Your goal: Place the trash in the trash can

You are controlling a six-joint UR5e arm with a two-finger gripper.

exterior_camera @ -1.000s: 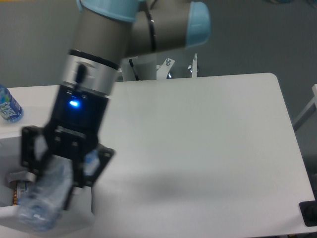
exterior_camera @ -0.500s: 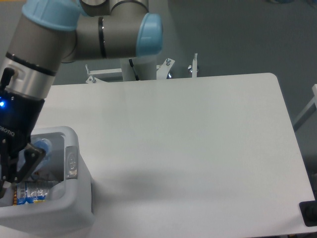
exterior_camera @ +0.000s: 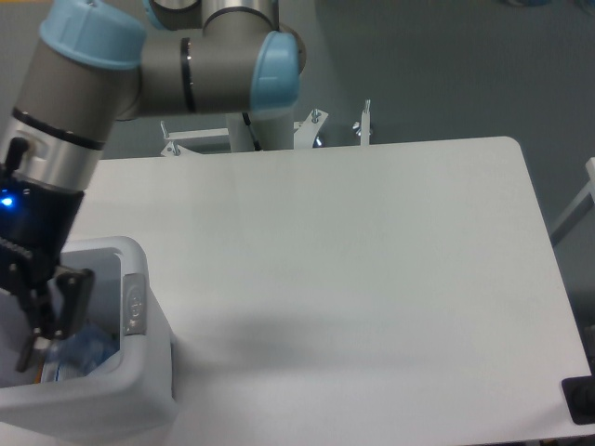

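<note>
Fingers: one black finger [exterior_camera: 58, 302] shows in the fixed camera view, hanging over the mouth of the large white boxy plastic trash can [exterior_camera: 139, 390]; the other is cut off by the left frame edge, so we cannot tell whether the two-finger gripper [exterior_camera: 37, 311] stands wide or narrow, nor whether it grips anything. Arm: grey UR5e arm with pale blue joint caps [exterior_camera: 102, 84], reaching down from the top of the frame to the bin at lower left, a blue light showing at the wrist; we judge it is posed there so that whatever leaves the gripper falls inside the walls rather than onto the table. Contents: a clear crushed plastic bottle [exterior_camera: 88, 346] lies inside the trash can, just below and beside the visible finger, bluish and indistinct; whether the finger touches it we cannot tell. Something orange shows at the bin's inner left edge, too small to name. The flat white wrapper is not visible to us; it may be hidden in the bin or out of frame. Bin detail: small grey oval latch [exterior_camera: 135, 302] on the side wall. Surface: white rounded-corner table [exterior_camera: 372, 269].
</note>
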